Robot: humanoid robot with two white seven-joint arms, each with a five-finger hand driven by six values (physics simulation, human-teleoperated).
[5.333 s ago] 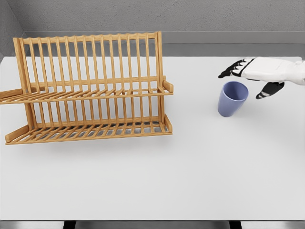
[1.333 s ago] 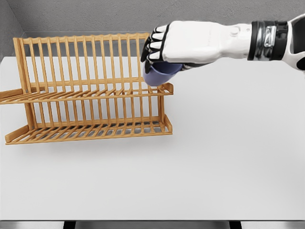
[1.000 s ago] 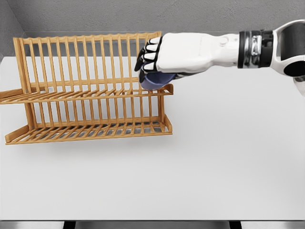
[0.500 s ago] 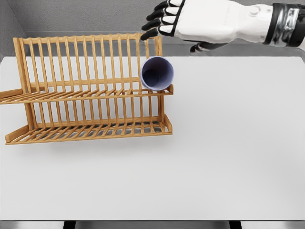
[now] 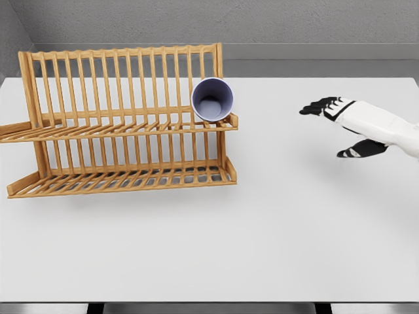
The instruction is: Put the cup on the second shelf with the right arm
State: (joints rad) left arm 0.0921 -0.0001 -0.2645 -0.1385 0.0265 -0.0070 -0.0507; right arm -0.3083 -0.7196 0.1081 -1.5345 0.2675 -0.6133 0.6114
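The blue cup (image 5: 212,99) lies on its side at the right end of the wooden rack's (image 5: 118,124) upper shelf, open mouth facing the camera, well to the left of the empty, spread-fingered right robot hand (image 5: 347,124) and slightly higher.

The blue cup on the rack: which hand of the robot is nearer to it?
Right. The right hand hovers open over the table, right of the blue cup; the left hand is not in view.
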